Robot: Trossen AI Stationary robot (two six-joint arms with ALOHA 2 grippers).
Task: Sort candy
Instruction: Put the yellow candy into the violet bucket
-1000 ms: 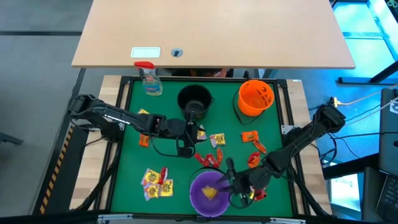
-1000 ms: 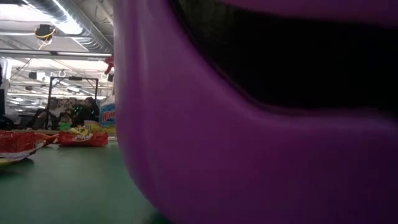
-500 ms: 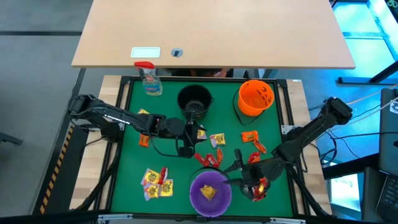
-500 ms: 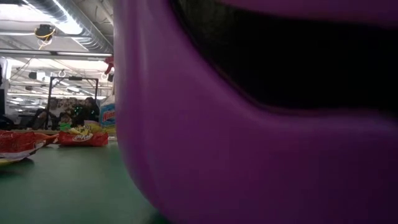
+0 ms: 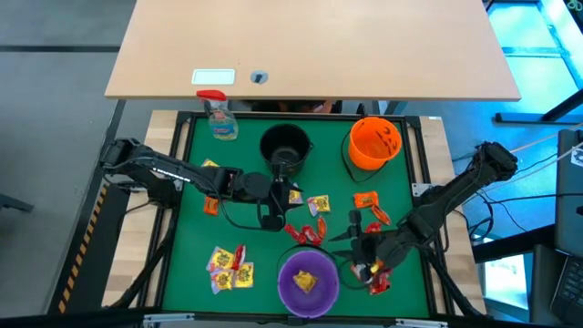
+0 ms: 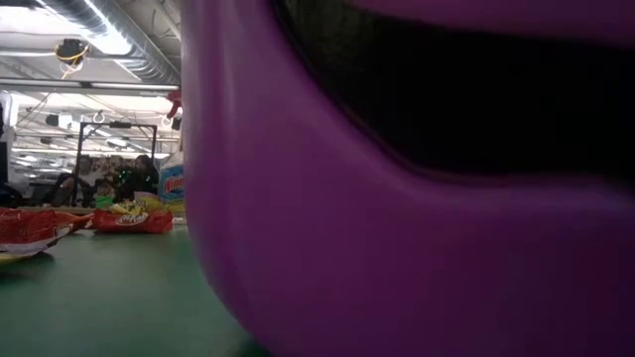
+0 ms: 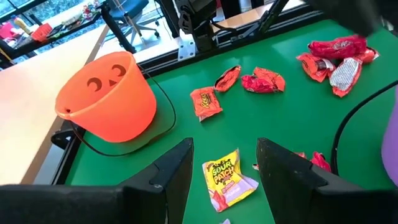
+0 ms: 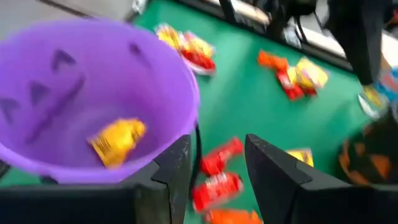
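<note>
Overhead, the green table (image 5: 196,219) carries a spray bottle (image 5: 219,117) with a red trigger at its far left corner, and near the left front a cluster of yellow packets with red print (image 5: 228,266). The left gripper (image 5: 270,219) hangs over the middle of the table, just in front of the black pot (image 5: 285,148); its fingers (image 7: 168,177) stand apart with nothing between them, and past them lies a yellow packet (image 7: 225,178) reading "SOUR PATCH". The pot's inside is too dark to tell what it holds. Red packets (image 5: 307,233) lie between the left gripper and the purple bowl (image 5: 308,282) at the front edge. That bowl has a cut-out face on its wall and holds one yellow packet (image 8: 117,140). Right of it the right gripper (image 5: 357,239) hovers over the mat, fingers (image 8: 169,165) parted and empty, with red packets (image 5: 379,277) under the arm. At the far right the orange bucket (image 5: 374,142), also with a face, shows nothing inside. In front of it lie an orange packet (image 7: 205,102), too small to read for certain, and crumpled red ones (image 7: 262,81). All the candy is flat, crinkly and glossy.
</note>
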